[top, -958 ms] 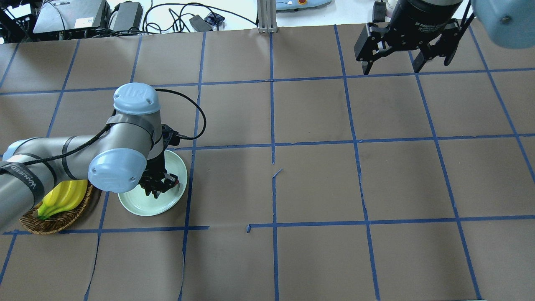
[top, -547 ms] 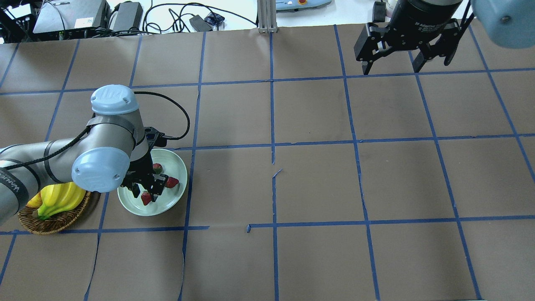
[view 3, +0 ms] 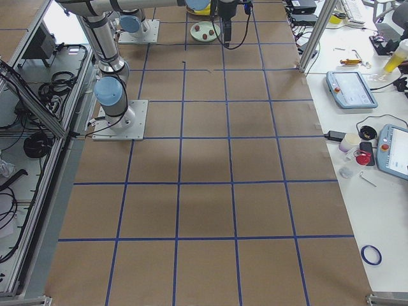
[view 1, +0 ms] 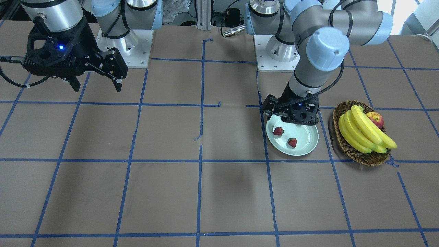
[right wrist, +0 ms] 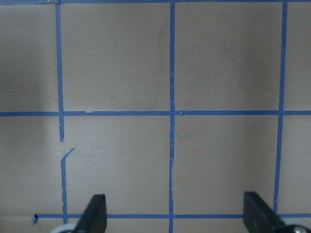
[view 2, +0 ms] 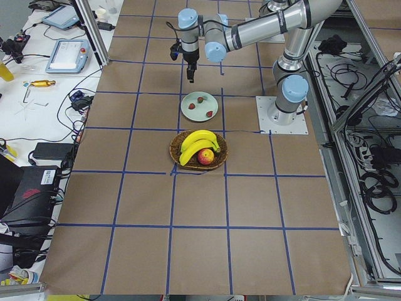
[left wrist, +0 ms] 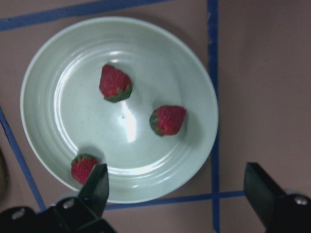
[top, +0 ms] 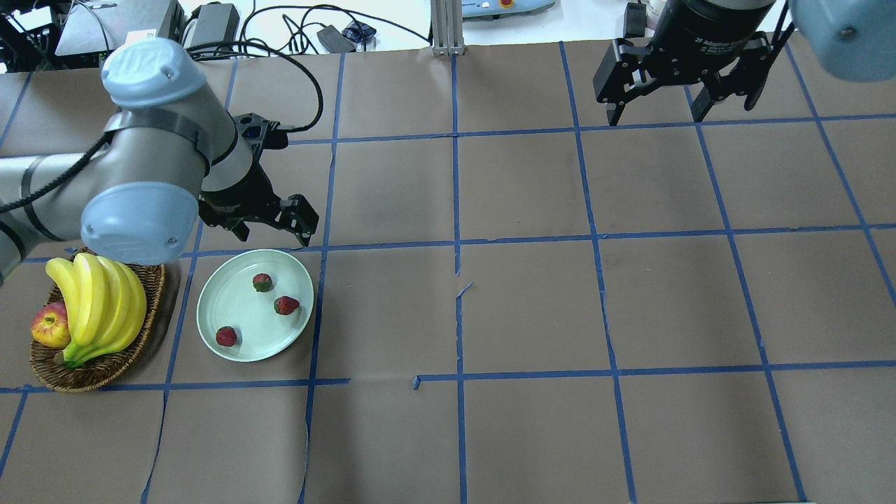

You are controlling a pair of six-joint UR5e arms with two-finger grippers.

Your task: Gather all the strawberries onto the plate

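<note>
- Far left of the overhead view: a wicker basket (top: 105,374) holds a bunch of bananas (top: 105,308) and an apple (top: 47,327). My left arm's elbow cap covers the basket's upper rim.
- Just right of the basket and not touching it: the plate (top: 227,304). It is round, pale mint and glossy with a raised rim, and lies flat on the brown table (top: 532,308).
- All three strawberries lie in the plate, apart from one another. One (top: 262,282) is toward the top, one (top: 285,305) toward the right, and one (top: 226,336) at lower left near the rim. Each is red and seeded with a green cap, and small against the plate.
- The front-facing view shows only two berries. The third is hidden behind my left wrist body.
- Left wrist view: the lower-left berry sits just beside one of my fingers (left wrist: 97,187), which covers its edge. Both fingers are cut off by the bottom edge.
- My left gripper (top: 274,236) sits just past the plate's upper rim in the overhead view. Its jaws are spread wide with nothing between them.
- Centre: blue tape lines (top: 455,182) cross the table.
- Upper right of the overhead view: my right gripper (top: 656,115), jaws spread apart and empty. The arm above it is cut off by the top edge.
- Right wrist view: only two fingertips show at the bottom edge, with the tape grid beneath.
- Side views: the plate and berries are too small for detail.
</note>
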